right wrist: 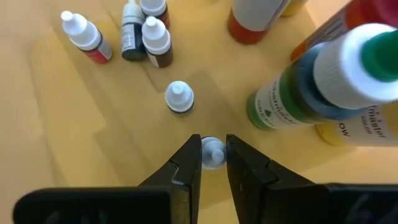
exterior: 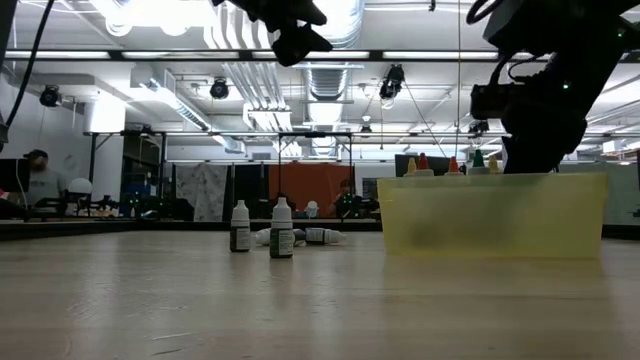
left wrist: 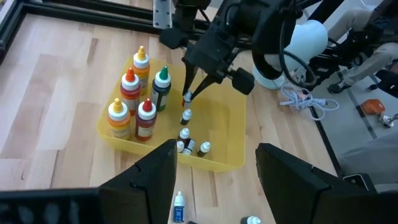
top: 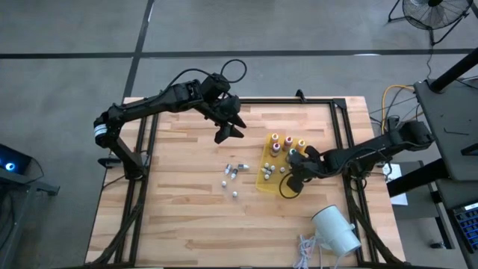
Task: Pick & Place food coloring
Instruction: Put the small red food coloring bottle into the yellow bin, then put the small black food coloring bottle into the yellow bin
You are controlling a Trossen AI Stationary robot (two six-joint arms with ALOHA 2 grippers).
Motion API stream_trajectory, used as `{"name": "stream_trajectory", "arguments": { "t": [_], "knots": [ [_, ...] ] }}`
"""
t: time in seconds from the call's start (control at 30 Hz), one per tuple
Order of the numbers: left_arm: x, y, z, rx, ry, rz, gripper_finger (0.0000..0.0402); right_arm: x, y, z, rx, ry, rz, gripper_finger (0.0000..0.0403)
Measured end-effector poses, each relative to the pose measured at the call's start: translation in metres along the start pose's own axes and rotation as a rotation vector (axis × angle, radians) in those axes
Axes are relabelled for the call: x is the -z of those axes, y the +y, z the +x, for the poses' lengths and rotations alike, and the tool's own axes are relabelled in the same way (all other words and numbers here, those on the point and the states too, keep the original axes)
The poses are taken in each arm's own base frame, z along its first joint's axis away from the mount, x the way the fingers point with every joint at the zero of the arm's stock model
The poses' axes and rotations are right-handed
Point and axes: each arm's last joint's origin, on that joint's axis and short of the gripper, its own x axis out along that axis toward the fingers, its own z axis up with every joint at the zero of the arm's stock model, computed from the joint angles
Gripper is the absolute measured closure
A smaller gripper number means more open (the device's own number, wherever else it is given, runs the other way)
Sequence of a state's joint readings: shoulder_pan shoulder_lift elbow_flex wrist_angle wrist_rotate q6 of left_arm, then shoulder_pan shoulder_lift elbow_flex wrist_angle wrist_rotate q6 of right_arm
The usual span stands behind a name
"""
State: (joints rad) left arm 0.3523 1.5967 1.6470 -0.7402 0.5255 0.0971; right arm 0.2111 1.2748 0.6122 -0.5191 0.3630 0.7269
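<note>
Left gripper [top: 233,128] hangs high over the bare wood, fingers half open and empty; small vials [top: 234,173] lie loose on the table [top: 179,217] below and beside it. Right gripper [right wrist: 213,163] reaches down into the yellow tray [left wrist: 231,134], pinching a tiny white-capped vial [right wrist: 212,154], with taller bottles [left wrist: 138,93] just beside it.
</note>
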Motion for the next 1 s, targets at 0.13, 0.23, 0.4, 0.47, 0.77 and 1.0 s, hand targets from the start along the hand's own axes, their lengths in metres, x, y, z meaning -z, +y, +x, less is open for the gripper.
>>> {"name": "stream_trajectory", "arguments": {
  "t": [0.13,0.23,0.4,0.47,0.77,1.0],
  "knots": [
    [-0.001,0.0,0.0,0.0,-0.006,-0.001,0.0211,0.001,0.003,0.008,0.013,0.009,-0.007,0.0347],
    [-0.001,0.0,0.0,0.0,-0.006,-0.001,0.0211,0.001,0.006,0.014,0.026,0.012,-0.005,0.0347],
    [-0.001,0.0,0.0,0.0,-0.006,-0.013,0.0211,0.0,0.008,0.018,0.033,-0.001,0.011,0.0347],
    [-0.001,0.0,0.0,0.0,-0.006,-0.014,0.0211,-0.001,0.008,0.018,0.028,-0.006,0.015,0.0347],
    [-0.001,0.0,0.0,0.0,-0.006,-0.015,0.0211,0.001,0.008,0.016,0.006,0.009,0.003,0.032],
    [-0.001,0.0,0.0,0.0,-0.006,-0.016,0.0211,0.0,0.008,0.015,-0.004,0.009,0.005,0.0291]
  ]
}}
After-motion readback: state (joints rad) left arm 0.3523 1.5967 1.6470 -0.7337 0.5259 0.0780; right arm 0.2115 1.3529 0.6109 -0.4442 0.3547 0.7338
